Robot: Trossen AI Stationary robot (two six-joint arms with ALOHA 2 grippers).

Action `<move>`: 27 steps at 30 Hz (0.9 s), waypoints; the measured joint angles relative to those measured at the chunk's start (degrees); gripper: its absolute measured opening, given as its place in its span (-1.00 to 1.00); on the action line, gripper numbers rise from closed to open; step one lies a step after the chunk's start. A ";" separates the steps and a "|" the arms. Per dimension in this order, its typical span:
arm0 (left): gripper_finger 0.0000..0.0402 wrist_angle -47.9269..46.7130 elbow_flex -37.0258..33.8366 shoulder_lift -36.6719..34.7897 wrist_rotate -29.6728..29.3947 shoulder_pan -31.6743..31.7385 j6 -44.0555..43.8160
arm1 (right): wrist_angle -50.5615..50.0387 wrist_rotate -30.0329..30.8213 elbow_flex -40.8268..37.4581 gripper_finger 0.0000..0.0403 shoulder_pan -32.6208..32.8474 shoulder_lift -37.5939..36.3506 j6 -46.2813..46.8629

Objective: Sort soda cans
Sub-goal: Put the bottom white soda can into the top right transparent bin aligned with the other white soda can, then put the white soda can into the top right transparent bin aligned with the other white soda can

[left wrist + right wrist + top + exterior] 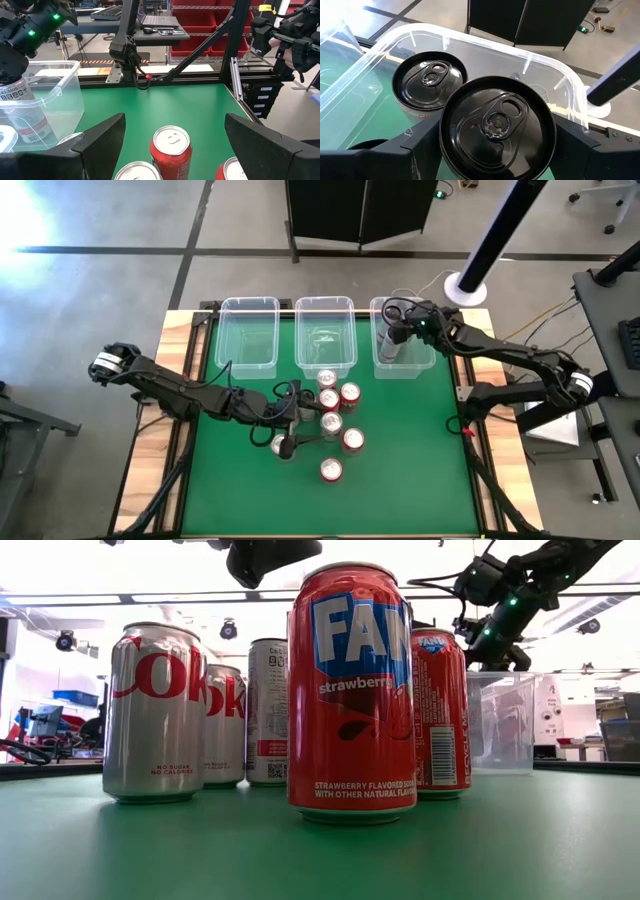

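Several soda cans, red ones [350,393] and silver ones [155,710], stand upright in a cluster at the middle of the green table. My left gripper [297,418] is open at the cluster's left side. Its fingers [100,140] stand wide on either side of a red can [171,150], and none of the cans ahead of it are touched. My right gripper [392,330] is over the right clear bin [425,365], shut on a dark-topped can [497,127]. A second dark-topped can [430,80] stands in that bin beside it. My right gripper pinches the dark-topped can between its two fingers, on the opposite sides of its body just under the top rim [443,142]. The fingers come from above and point down. The can is upright with its lower body [25,125] inside the bin's walls. I cannot tell whether its base rests on the bin floor.
Three clear bins stand in a row along the far edge: left [248,335], middle [325,330] and right. A red strawberry can [350,690] stands nearest the table's front. Open green table lies to the right and near side of the cluster.
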 joint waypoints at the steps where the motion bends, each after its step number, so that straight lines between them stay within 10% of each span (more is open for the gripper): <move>1: 0.61 0.00 0.00 0.00 0.00 0.00 0.00 | -0.01 0.00 0.00 0.39 0.01 0.00 -0.26; 27: 0.61 -0.82 -0.04 -0.66 -0.04 -0.11 0.77 | -5.55 -3.59 5.55 0.50 1.70 -5.76 -3.68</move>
